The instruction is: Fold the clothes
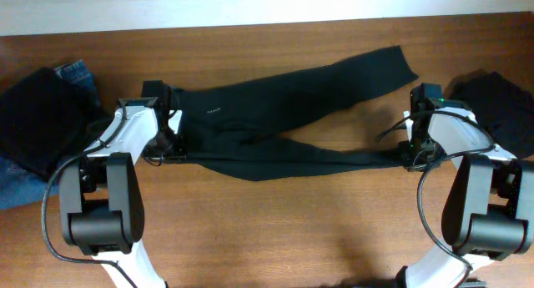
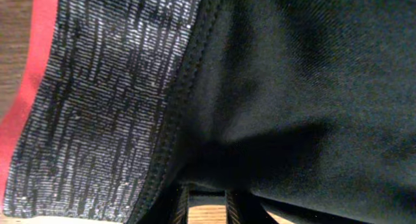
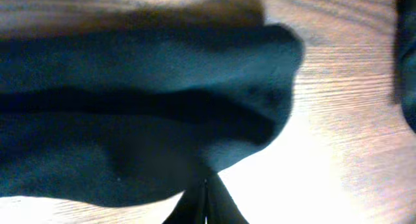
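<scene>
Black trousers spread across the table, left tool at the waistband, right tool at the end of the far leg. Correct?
No: the right tool is at the end of the near leg of the trousers; the far leg lies free. The overhead view shows it.

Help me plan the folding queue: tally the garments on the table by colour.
Black: 3 (trousers, left heap, right heap)
Blue denim: 1 (jeans, partly under the left heap)
Total: 4
</scene>
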